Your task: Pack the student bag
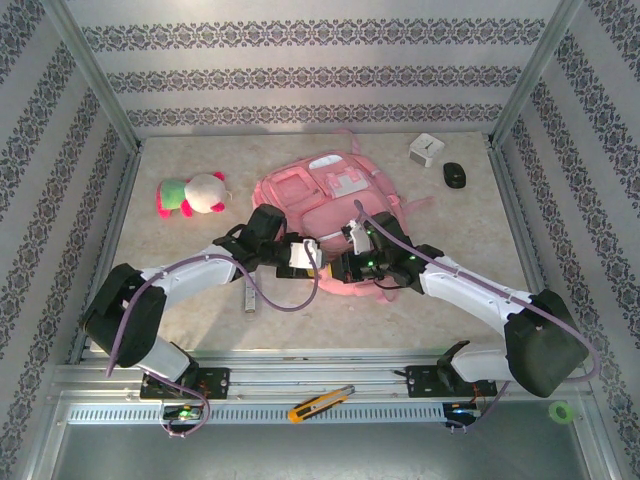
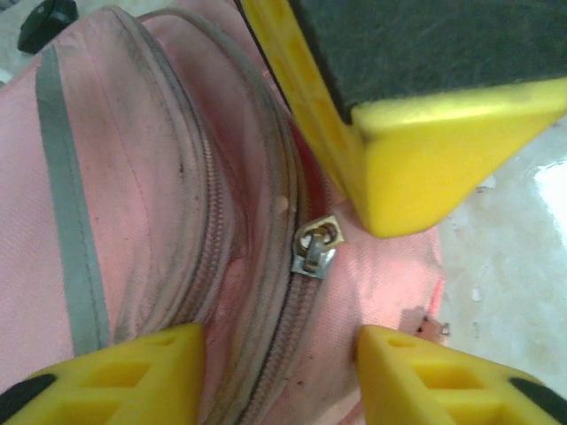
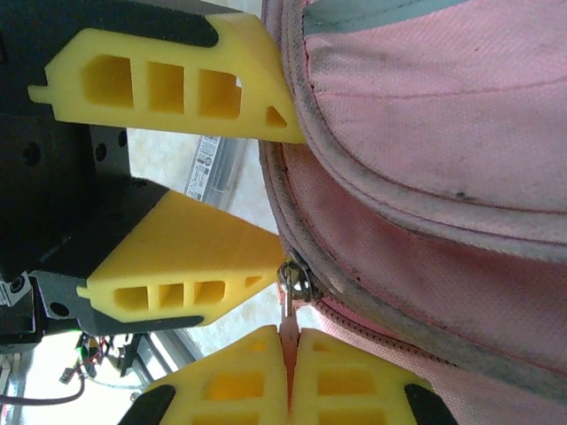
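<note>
1. The right gripper (image 3: 290, 354) has its fingers pressed together, pinching a thin pink strip of the student bag (image 1: 330, 195) just below the zip slider (image 3: 292, 282).
2. The left gripper (image 2: 279, 345) stands apart, straddling the zip line and holding nothing.
3. The bag lies flat at the centre of the top view, with a plush toy (image 1: 192, 194) to its left.

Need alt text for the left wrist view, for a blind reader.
Close-up of a pink bag with its metal zip slider near centre. The left pincer, open, straddles the bag just below the slider, yellow tips at the bottom edge; the right pincer pokes in from the upper right, beside the slider.
</note>
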You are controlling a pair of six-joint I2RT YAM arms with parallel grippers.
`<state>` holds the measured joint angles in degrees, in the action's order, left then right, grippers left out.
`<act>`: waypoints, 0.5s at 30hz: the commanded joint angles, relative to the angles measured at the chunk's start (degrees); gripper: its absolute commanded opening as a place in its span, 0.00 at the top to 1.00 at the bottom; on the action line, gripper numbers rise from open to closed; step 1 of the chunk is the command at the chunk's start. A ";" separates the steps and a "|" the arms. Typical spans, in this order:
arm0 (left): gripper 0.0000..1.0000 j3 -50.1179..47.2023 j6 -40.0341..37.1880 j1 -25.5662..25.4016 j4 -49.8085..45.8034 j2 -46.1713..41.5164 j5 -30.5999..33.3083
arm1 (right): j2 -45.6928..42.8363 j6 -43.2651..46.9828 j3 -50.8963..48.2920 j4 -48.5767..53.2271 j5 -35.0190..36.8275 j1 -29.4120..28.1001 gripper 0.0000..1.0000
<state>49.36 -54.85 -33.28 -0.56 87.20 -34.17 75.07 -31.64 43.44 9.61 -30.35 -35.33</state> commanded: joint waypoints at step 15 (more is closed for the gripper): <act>1.00 0.04 10.55 -1.22 5.74 -2.72 -7.17 | 1.21 -0.64 1.72 2.62 15.65 -3.00 0.86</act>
<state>49.36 -47.66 -33.50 2.20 87.35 -35.42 75.20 -31.83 43.62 10.87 -21.43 -37.74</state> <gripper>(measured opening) 0.043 0.137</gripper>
